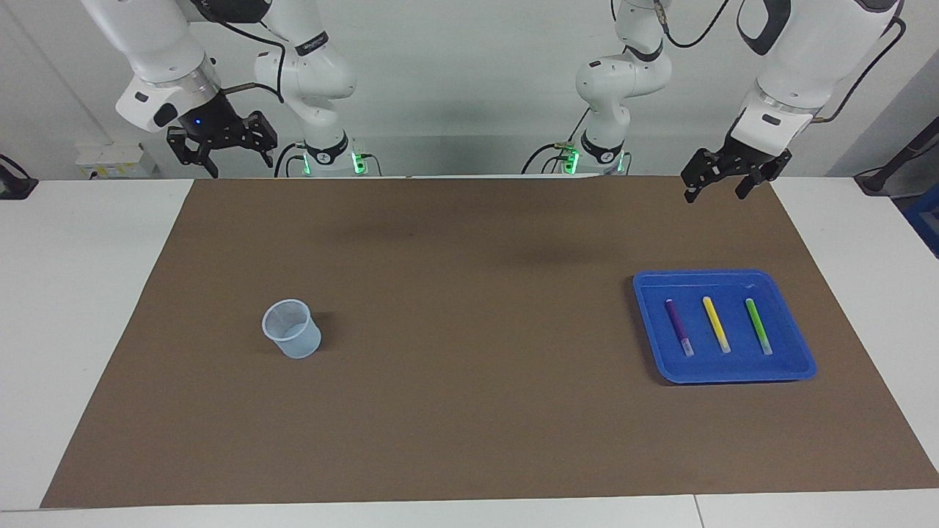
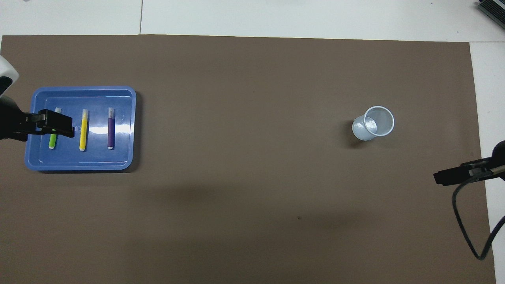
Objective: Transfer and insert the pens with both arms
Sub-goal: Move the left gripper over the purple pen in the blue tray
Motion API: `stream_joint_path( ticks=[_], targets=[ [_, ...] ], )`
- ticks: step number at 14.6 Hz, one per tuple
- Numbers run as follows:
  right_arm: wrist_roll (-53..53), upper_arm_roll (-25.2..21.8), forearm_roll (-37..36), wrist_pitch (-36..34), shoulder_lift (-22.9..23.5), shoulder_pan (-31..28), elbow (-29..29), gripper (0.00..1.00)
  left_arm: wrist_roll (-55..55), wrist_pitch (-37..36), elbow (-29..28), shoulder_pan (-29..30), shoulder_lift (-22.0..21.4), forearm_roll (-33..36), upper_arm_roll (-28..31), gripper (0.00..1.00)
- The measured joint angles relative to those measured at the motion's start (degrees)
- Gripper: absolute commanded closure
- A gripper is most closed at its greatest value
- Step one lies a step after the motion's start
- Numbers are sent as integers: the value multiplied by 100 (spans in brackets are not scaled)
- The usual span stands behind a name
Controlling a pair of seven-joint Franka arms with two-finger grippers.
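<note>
Three pens lie side by side in a blue tray point(image 1: 660, 293): purple point(image 1: 678, 326), yellow point(image 1: 716, 323) and green point(image 1: 758, 325). My left gripper point(image 1: 715, 189) hangs open high above the mat at the tray's end of the table, touching nothing. In the overhead view the left gripper point(image 2: 59, 124) covers part of the green pen point(image 2: 52, 141), beside the yellow pen point(image 2: 83, 130) and purple pen point(image 2: 111, 130). My right gripper point(image 1: 233, 152) is raised and open above the table's edge at the other end, and it is empty.
A translucent white cup point(image 1: 292, 328) stands upright on the brown mat point(image 1: 469, 411) toward the right arm's end, also visible as the cup point(image 2: 374, 123) from above. A black cable point(image 2: 469, 232) loops down by the right gripper point(image 2: 440, 177).
</note>
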Motion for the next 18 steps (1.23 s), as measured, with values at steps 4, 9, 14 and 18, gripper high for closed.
stream_joint_path(
  ticks=[4, 9, 14, 18],
  targets=[
    [0, -5, 0, 0, 0, -8, -7, 0, -2, 62, -2, 6, 2, 0, 5, 0],
    [0, -11, 1, -2, 0, -12, -21, 0, 2, 103, -2, 14, 5, 0, 59, 0],
    [0, -11, 2, -31, -2, -12, -44, 0, -84, 468, -17, -58, 4, 0, 26, 0],
    [0, -11, 2, -31, -14, -12, -54, 0, -154, 1505, -459, -20, -6, 1, 106, 0]
  ],
)
